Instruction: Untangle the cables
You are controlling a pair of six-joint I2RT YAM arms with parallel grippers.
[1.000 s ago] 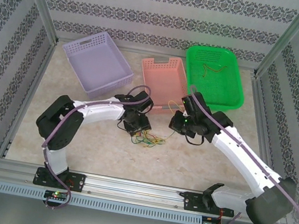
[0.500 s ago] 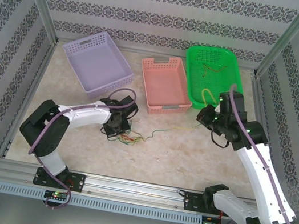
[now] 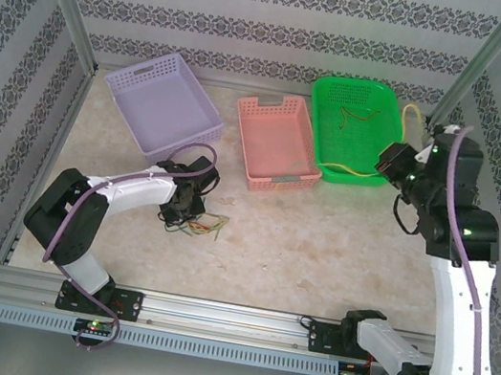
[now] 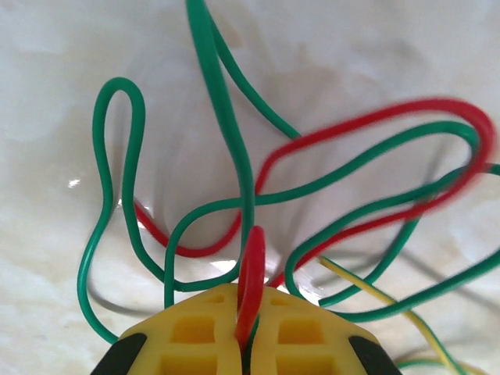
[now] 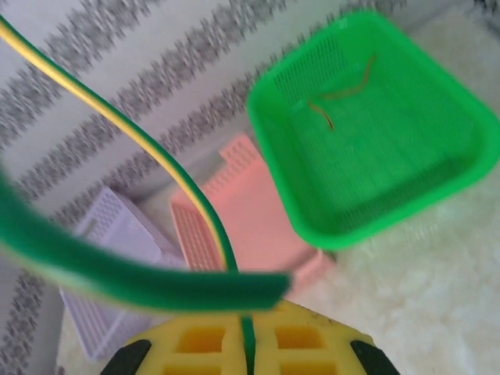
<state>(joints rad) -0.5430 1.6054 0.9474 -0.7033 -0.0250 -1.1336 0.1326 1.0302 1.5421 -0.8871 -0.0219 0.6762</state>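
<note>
Handling these cables [image 3: 202,227] should take very little force. They are thin, soft wires that weigh next to nothing and bend wherever they are pulled, and a caught loop would likely drag its neighbours along. I judge the best hold to be near a free end, or on one strand clear of any crossing, pinched squarely because the smooth sheath may slip. The heap lies on the worktop [image 3: 317,248] in front of the left arm, well apart from the baskets. The left wrist view shows one red wire [image 4: 251,269], one yellow wire [image 4: 363,285] and green loops [image 4: 226,117] that may be two or three strands; I cannot tell which. The left fingers [image 4: 207,324] are closed tight on the red wire where it stands up in a loop. One yellow-and-green wire [image 5: 141,283] hangs in the air, stretched across the near corner of the green basket [image 3: 375,142] and pinched in the shut right fingers [image 5: 203,340]. What look like two more wires [image 3: 358,116] lie inside that basket. The baskets number three: the green one, a pink one [image 3: 269,137] beside it, and a lilac one [image 3: 163,104] further left.
</note>
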